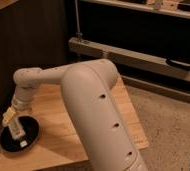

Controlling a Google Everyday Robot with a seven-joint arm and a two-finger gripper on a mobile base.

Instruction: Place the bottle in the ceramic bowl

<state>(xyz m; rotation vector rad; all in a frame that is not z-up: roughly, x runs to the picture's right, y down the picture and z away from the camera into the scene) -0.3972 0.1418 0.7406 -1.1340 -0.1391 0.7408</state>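
The ceramic bowl [29, 140], black and shallow, sits at the near left corner of the wooden table [53, 112]. A small pale bottle [16, 131] lies inside it, pointing roughly from the bowl's far edge toward the near edge. My gripper [8, 118] hangs at the end of the cream arm, just above the bowl's far left rim and close to the bottle's far end. Whether it touches the bottle does not show.
My bulky cream arm [90, 107] crosses the table from the lower right. A dark wall panel stands behind the table on the left. A metal shelf frame [138, 57] runs along the back right, above speckled floor [168, 125].
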